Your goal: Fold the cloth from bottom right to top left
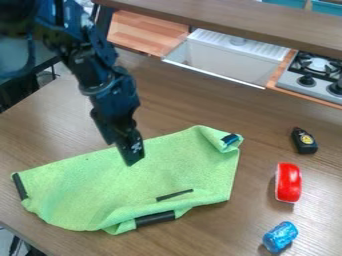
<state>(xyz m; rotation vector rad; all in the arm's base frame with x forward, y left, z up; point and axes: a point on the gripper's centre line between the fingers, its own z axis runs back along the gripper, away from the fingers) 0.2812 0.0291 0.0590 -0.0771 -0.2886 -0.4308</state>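
My gripper (pixel 132 154) hangs from the upper left, pointing down over the upper middle part of the cloth; it does not touch the fabric. The light green cloth (pixel 107 187) lies on the brown table, with black strips at its left corner, along its bottom edge and at its upper right corner. That upper right corner is curled over. Near the bottom strip the edge is rumpled and partly turned up, with a thin dark strip just above it.
To the right of the cloth are a small black object (pixel 304 141), a red and white object (pixel 288 183) and a blue crinkled one (pixel 280 236). Behind the table stand a white sink (pixel 227 61) and a toy stove (pixel 308 82), below a brown shelf (pixel 234 19).
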